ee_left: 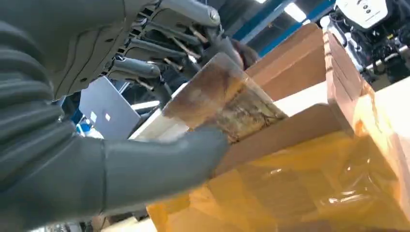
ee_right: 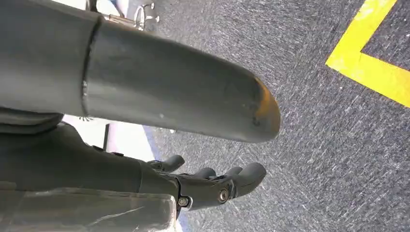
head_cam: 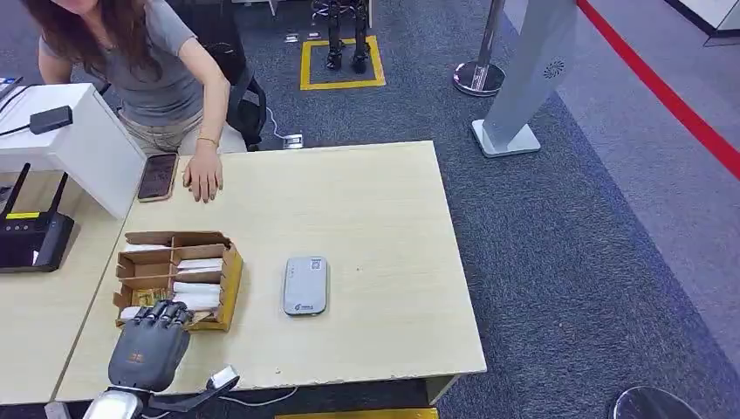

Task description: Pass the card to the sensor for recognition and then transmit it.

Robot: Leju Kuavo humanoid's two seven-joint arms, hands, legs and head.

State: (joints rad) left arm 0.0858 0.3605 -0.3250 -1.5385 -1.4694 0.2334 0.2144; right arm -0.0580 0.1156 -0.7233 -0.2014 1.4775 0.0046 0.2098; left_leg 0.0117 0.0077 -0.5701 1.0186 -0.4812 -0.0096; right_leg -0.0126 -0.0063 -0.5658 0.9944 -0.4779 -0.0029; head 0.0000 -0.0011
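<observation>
A cardboard box (head_cam: 229, 281) with several white cards in its compartments sits near the table's front left. My left hand (head_cam: 150, 347) reaches into the box's near end. In the left wrist view its thumb (ee_left: 159, 164) and dark fingers (ee_left: 145, 67) pinch a card (ee_left: 223, 99) with a brownish picture, tilted up against the box wall (ee_left: 300, 130). The grey card sensor (head_cam: 305, 285) lies flat to the right of the box. My right hand (ee_right: 212, 186) hangs over the carpet, fingers loosely extended, holding nothing.
A person leans in at the far left, one hand (head_cam: 203, 179) flat on the table beside a phone (head_cam: 158, 176). A white cabinet (head_cam: 83, 144) and a black router (head_cam: 30, 237) stand on the left. The table edge (head_cam: 462, 288) borders grey carpet on the right.
</observation>
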